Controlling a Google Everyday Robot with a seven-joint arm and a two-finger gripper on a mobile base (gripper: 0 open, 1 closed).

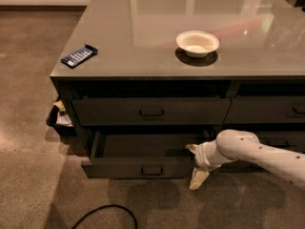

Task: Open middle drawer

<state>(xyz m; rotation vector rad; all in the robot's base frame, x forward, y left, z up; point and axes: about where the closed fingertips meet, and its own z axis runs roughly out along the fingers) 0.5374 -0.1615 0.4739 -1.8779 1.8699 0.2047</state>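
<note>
The middle drawer (119,168) is the wide dark grey one pulled partly out of the cabinet, with its small loop handle (151,170) at the centre of the front. Its inside lies in shadow. My gripper (194,164) is at the right end of that drawer front, well right of the handle and holding nothing. Its pale fingers (198,179) stand apart, one above the front's top edge and one below it. The white arm (257,154) reaches in from the right.
A shut drawer (151,111) with a like handle sits above the open one. More drawers (267,109) are to the right. A white bowl (197,43) and a blue packet (79,55) lie on the countertop. A black cable (107,214) lies on the floor. A dark bin (59,117) stands at the cabinet's left side.
</note>
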